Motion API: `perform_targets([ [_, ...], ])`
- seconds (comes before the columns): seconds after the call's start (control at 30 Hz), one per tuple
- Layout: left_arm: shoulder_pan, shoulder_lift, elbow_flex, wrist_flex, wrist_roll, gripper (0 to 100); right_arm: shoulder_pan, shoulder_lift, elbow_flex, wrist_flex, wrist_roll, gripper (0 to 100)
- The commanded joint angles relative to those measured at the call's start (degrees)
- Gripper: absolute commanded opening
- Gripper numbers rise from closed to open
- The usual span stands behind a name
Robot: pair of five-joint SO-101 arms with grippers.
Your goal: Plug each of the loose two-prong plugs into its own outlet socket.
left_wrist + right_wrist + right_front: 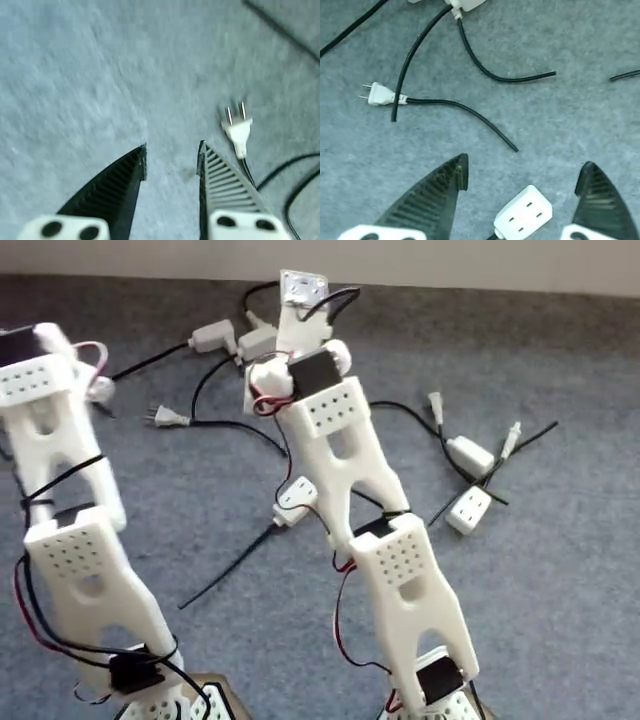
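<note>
My left gripper (pixel 172 147) is open and empty above bare grey carpet. A white two-prong plug (pixel 239 131) on a black cord lies just beyond one fingertip, prongs pointing away. My right gripper (pixel 525 161) is open wide, with a white outlet socket (pixel 524 212) lying between its fingers and not gripped. Farther off lies the same white plug (pixel 380 94) on a black cord. In the high view, a plug (pixel 170 418) lies left of the centre arm, a socket (pixel 295 495) peeks out beside that arm, and two plugs (pixel 436 405) (pixel 512 435) lie near two sockets (pixel 468 508) (pixel 470 453) at the right.
Two more white sockets (pixel 213 337) (pixel 258 340) lie at the back of the carpet. Black cords (pixel 230 565) loop and cross between the arms and at the right. Open carpet (pixel 560 600) stretches along the front right.
</note>
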Motion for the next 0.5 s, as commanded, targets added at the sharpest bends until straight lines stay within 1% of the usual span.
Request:
perform_targets([
  [0.0, 6.37, -3.3, 3.82, -0.62, 13.1, 18, 3.56, -1.45, 1.19, 2.24, 4.4, 33.6],
  [0.07, 7.87, -1.45, 4.09, -2.99, 19.78, 18, 3.91, -1.45, 3.65, 2.24, 9.05, 33.6],
  [0.13, 8.48, 0.48, 3.82, -4.84, 25.49, 18, 3.91, -1.45, 5.67, 2.24, 12.13, 33.6],
  [0.27, 11.56, 2.95, 3.82, -7.47, 39.65, 18, 3.74, -1.45, 8.31, 2.24, 14.15, 33.6],
  [0.33, 14.64, 3.21, 3.82, -8.35, 42.99, 18, 3.65, -1.45, 8.57, 2.24, 14.15, 33.6],
  [0.47, 20.18, 3.21, 3.82, -8.0, 45.27, 18, 3.65, -1.71, 8.57, 2.24, 14.15, 33.6],
])
